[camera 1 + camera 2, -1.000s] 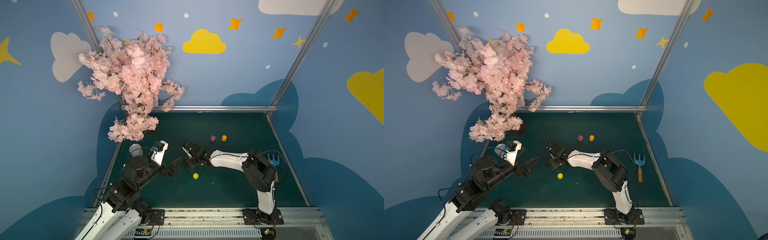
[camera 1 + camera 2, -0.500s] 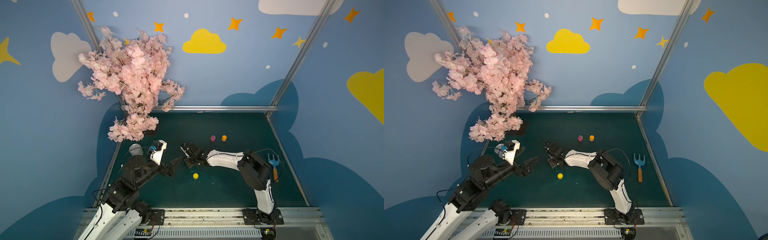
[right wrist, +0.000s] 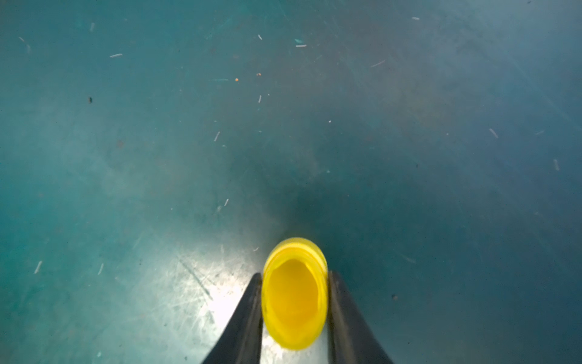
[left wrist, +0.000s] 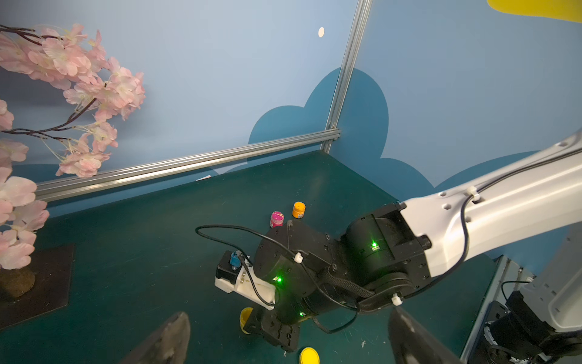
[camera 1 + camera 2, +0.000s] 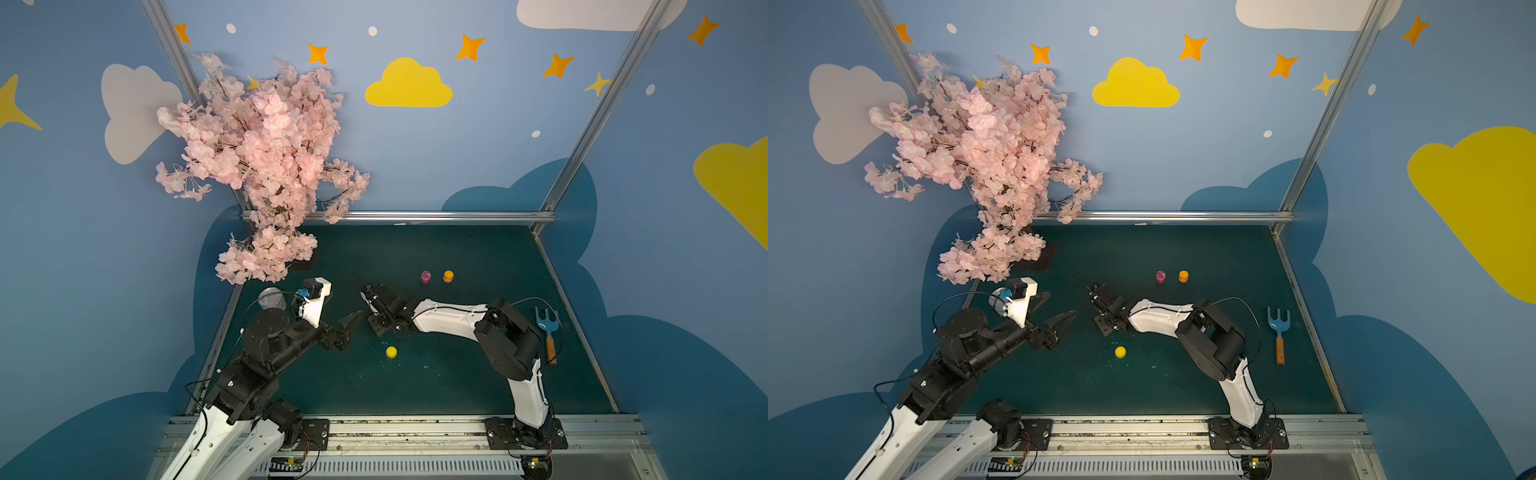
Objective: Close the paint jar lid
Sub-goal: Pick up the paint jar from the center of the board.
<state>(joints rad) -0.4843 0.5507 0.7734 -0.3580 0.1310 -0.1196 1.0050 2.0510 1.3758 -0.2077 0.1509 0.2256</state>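
The yellow paint jar (image 3: 294, 302) stands lidless on the green table, its mouth open toward the right wrist camera. My right gripper (image 3: 294, 276) is shut on it, one dark finger pressed against each side. In the left wrist view only a sliver of the jar (image 4: 245, 319) shows beside the right gripper; in both top views the gripper (image 5: 380, 318) hides it. The yellow lid (image 5: 391, 352) lies flat on the table, nearer the front edge than the gripper. My left gripper (image 5: 1054, 311) hovers to the left of the right one, open and empty, its fingers (image 4: 174, 331) wide apart.
A pink jar (image 5: 425, 276) and an orange jar (image 5: 448, 275), both capped, stand behind the right arm. A blue hand rake (image 5: 547, 328) lies at the right edge. A pink blossom tree (image 5: 266, 166) overhangs the back left corner, and a clear cup (image 5: 272, 297) sits by the left arm.
The right gripper's fingers have closed onto the yellow jar, and the arm shifted slightly left. The left arm has barely moved and stays open.
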